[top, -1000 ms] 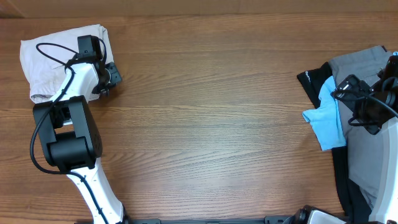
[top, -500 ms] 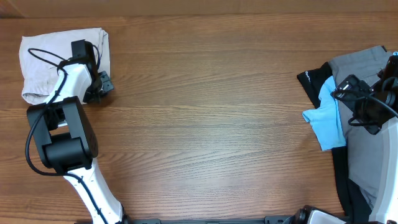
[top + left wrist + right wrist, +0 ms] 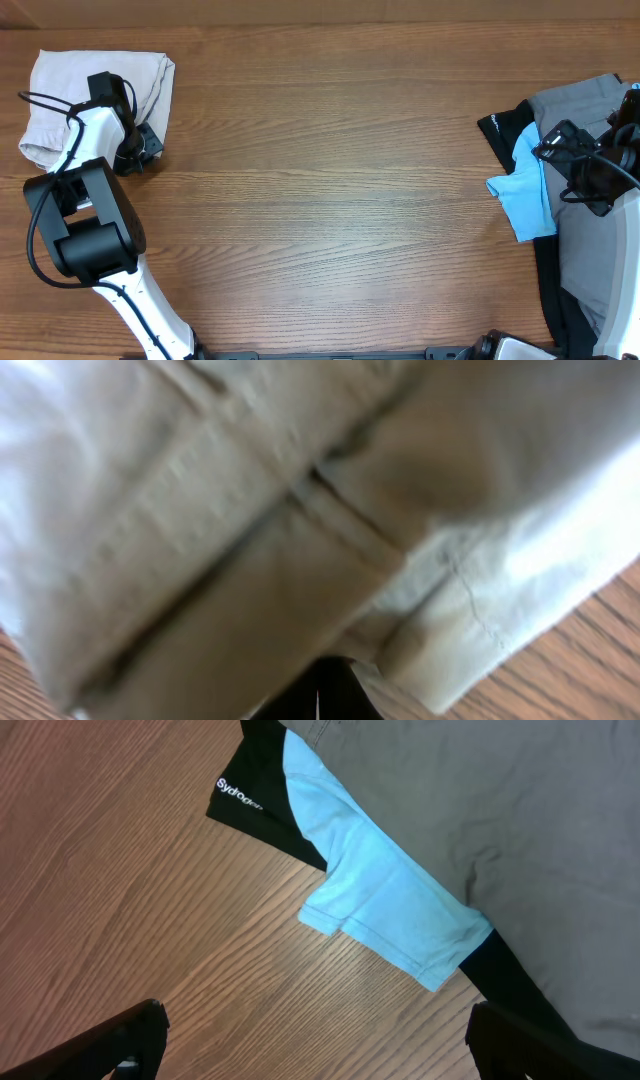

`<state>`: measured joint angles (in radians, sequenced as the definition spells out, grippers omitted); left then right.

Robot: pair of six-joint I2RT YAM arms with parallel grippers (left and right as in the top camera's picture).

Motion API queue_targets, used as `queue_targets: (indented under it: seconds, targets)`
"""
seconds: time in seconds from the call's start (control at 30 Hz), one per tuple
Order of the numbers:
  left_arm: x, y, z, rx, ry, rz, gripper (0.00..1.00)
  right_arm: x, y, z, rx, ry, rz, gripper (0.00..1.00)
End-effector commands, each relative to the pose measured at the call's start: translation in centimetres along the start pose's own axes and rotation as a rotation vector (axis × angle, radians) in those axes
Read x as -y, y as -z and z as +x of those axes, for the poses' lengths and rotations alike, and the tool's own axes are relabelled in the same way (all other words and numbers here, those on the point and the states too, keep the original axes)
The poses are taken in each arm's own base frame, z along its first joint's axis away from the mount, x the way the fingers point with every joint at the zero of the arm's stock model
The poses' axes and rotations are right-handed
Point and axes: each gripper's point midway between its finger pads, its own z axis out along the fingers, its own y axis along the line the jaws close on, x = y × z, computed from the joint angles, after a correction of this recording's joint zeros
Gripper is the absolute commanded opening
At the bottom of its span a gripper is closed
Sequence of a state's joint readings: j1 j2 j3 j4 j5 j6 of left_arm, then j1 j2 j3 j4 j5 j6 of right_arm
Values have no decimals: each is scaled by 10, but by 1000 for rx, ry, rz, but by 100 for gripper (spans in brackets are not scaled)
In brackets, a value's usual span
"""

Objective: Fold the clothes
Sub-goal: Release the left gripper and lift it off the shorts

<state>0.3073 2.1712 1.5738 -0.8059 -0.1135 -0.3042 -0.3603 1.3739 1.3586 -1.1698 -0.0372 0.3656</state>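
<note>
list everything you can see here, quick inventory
clothes: one, cream, bunched at top left of the overhead view
grey garment: one, grey, right edge of the table
light-blue garment: one, light blue, on the black one
black garment: one, black with white lettering, under the grey and blue ones
table: one, brown wood
left arm: one, white and black, reaching to the clothes
left pincer: one, black, at the clothes' edge, open or shut unclear
right arm: one, black, over the grey garment
right pincer: one, black, open, over wood beside the blue garment
</note>
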Motion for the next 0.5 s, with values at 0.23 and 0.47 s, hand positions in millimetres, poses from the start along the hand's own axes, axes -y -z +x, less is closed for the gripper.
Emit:
queue_targets:
  seconds: [0.23,0.47]
  targets:
    - [77,98,7,127,-114,225,4,1,1,-2,8,-3,0,100]
    - [91,152,20,196,-158,270,76,1,1,-2,9,-3,-1,100]
